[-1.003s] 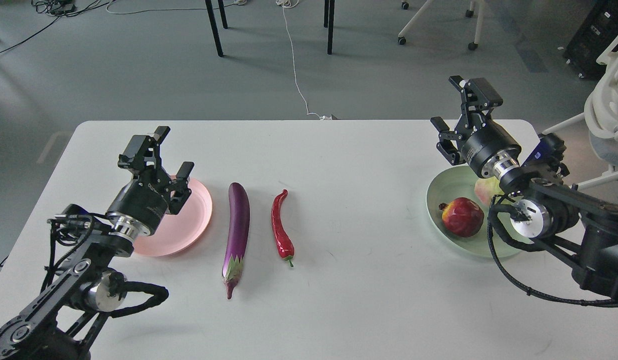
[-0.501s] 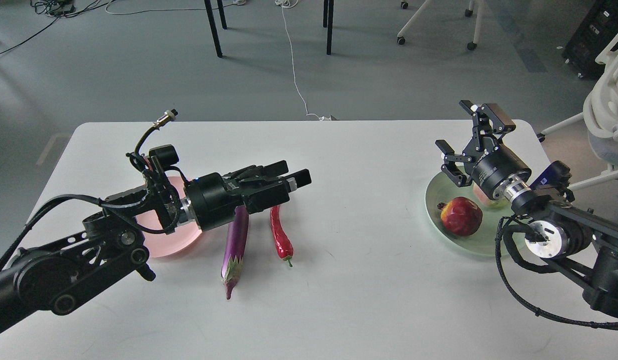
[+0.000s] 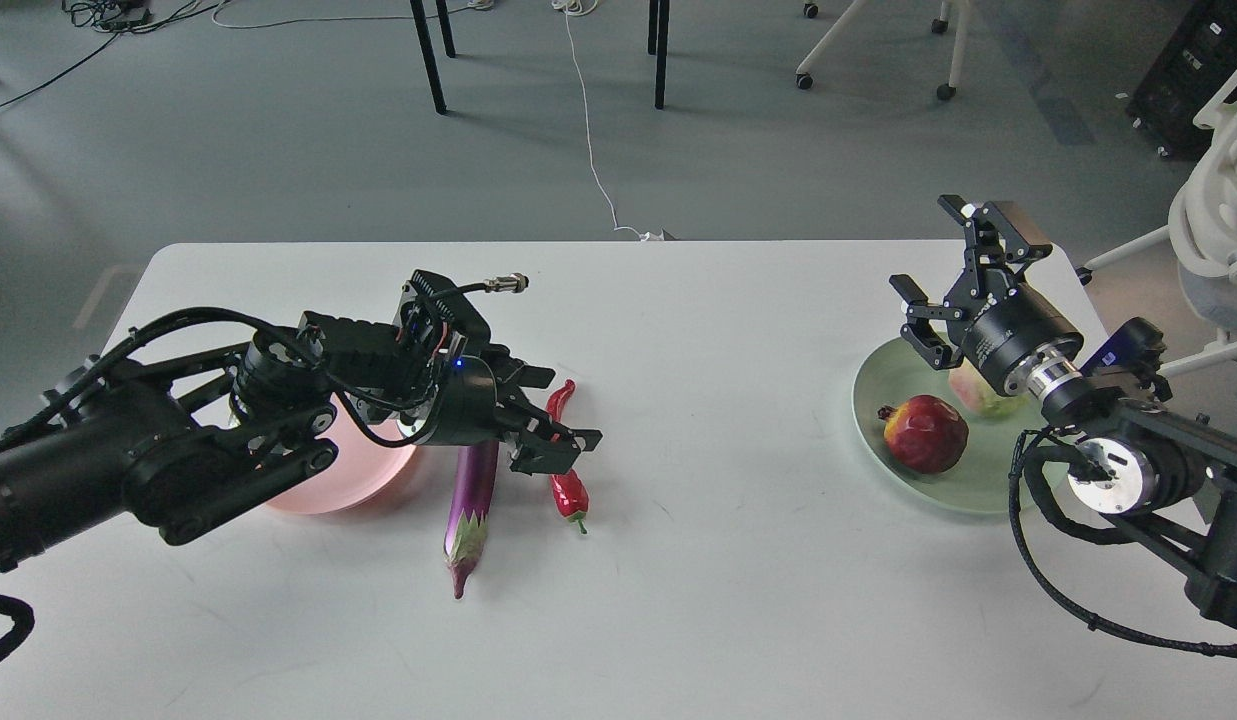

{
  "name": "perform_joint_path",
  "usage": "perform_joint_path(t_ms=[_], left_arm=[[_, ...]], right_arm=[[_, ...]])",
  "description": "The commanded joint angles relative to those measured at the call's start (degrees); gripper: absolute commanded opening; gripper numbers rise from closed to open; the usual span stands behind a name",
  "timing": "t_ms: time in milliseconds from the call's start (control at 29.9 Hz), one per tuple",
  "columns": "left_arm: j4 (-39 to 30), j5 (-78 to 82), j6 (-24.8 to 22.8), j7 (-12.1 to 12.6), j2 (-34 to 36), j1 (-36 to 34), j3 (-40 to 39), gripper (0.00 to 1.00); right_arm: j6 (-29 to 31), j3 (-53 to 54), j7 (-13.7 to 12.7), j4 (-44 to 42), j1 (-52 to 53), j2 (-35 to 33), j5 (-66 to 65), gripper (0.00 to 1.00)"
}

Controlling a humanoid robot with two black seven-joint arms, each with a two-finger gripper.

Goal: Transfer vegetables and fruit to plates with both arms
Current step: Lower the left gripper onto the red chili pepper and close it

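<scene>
While your left arm reaches across from nine o'clock, its gripper [image 3: 550,425] sits low over the chili [image 3: 564,463], fingers spread to either side of the pepper's middle; you cannot tell from this view whether they touch it. The chili lies on the table [image 3: 718,580] with its green stem toward six o'clock and its tip toward twelve. Just beside it, at its nine o'clock, lies the eggplant [image 3: 472,500], calyx toward six o'clock, its upper end hidden under the left wrist. At the eggplant's nine o'clock you see the pink plate [image 3: 358,480], mostly covered by the arm, with nothing visible on its bare part.

Well apart, toward three o'clock, the green plate [image 3: 888,375] holds both fruits. The pomegranate [image 3: 926,432] sits near the plate's middle with its crown pointing toward nine o'clock. The pale fruit [image 3: 978,392] lies at the pomegranate's one o'clock, close beside it and partly hidden behind the right wrist.

Your right gripper [image 3: 953,270] is raised above the plate's twelve o'clock rim, fingers spread wide and holding nothing. Its arm comes in from four o'clock with a black cable looping below the plate.

Beyond the table's twelve o'clock edge, a white cord [image 3: 590,130] runs across the grey floor.
</scene>
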Motion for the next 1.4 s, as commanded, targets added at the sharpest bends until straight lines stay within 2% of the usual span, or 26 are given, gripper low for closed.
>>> perform_joint_path(t_ms=[0,134,234,802,1371], left_arm=[[1.1,-0.9,-3.6,2.6,-2.2,-1.1,1.0,0.97],[3.9,-7.7,-3.6,10.4,-5.0,-1.1,0.7,0.97],[4.6,-13.8,-3.6,13.4,-5.3,-1.6,1.0,0.97],[8.9,-14.8,-3.6,13.9,-7.6,-0.9,1.9,0.97],[9.1,-14.5,-3.6,13.9,-8.0,1.0,2.7,0.96]], right_arm=[[0.0,0.0,0.0,0.1,-0.2,-0.8,0.0,0.97],[0.0,0.0,0.0,0.1,-0.5,-1.0,0.0,0.97],[0.0,0.0,0.0,0.4,-0.7,-1.0,0.0,0.97],[-0.1,0.0,0.0,0.8,-1.2,-1.0,0.0,0.97],[0.1,0.0,0.0,0.9,-1.3,-1.1,0.0,0.97]])
